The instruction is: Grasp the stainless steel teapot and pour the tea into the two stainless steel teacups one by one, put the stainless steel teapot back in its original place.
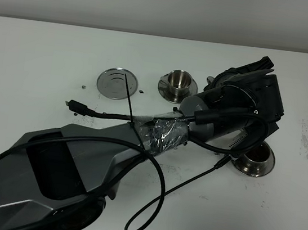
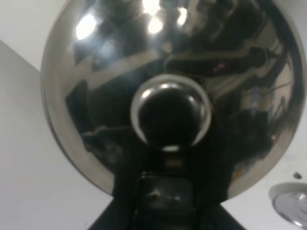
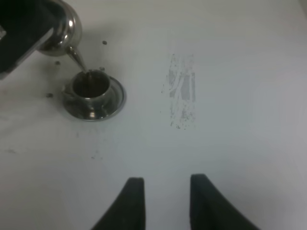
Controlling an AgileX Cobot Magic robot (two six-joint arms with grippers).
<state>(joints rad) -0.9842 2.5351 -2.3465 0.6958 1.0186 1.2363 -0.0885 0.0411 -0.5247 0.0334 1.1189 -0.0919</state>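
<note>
The left arm [image 1: 51, 164] reached rightward. Beyond the bare ringed saucer [image 1: 118, 82] and the other teacup [image 1: 178, 83], seemingly unfilled, the left gripper [image 2: 165, 189] clamped the stainless steel teapot [image 3: 60, 26], its spout tipped into the right-hand teacup [image 3: 91, 88]. The right gripper [image 3: 165, 187] hung empty, jaws slightly parted. The next move would likely call for levelling the pot and carrying it to the other cup.

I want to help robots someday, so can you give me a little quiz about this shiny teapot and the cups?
1. True or false: the teapot sits on the empty ringed saucer.
2. The spout tips over which cup? A) the teacup beside that saucer. B) the farther teacup.
3. Fill in: the liquid in that cup looks ____.
Key: 1 false, it is held up and tilted; 2 B; 3 dark.
</note>
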